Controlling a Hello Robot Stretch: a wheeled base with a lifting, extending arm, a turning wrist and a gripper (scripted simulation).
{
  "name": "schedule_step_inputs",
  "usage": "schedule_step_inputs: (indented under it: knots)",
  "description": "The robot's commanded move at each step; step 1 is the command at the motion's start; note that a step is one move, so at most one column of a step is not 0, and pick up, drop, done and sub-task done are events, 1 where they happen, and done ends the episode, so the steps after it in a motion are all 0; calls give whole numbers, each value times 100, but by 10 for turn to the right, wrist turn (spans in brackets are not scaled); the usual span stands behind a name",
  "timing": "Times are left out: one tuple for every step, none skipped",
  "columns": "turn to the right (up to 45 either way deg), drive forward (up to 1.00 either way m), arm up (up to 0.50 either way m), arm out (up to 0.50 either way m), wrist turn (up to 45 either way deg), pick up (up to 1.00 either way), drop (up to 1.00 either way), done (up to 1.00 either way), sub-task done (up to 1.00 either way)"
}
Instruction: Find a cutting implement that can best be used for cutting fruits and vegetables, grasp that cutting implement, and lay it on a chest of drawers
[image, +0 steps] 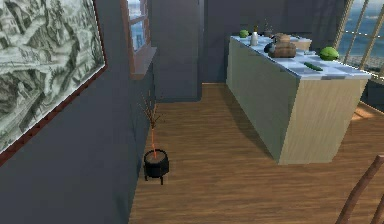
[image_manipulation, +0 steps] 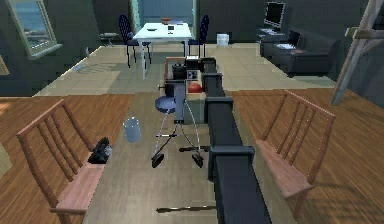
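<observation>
Across the wood floor (image: 235, 165) stands a food-laden counter (image: 290, 110), so searching it for a knife looks next; the gripper's (image_manipulation: 180, 73) hold I cannot tell.

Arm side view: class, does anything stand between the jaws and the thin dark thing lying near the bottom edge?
No. Only bare table top lies between them; the thin dark thing lies below the jaws. Whether that is a knife cannot be told.
</observation>
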Motion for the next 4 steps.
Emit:
schedule_step_inputs:
  knots:
    - [0, 0, 0, 0, 450, 0, 0, 0, 0]
    - [0, 0, 0, 0, 450, 0, 0, 0, 0]
    - [0, 0, 0, 0, 450, 0, 0, 0, 0]
    - [0, 0, 0, 0, 330, 0, 0, 0, 0]
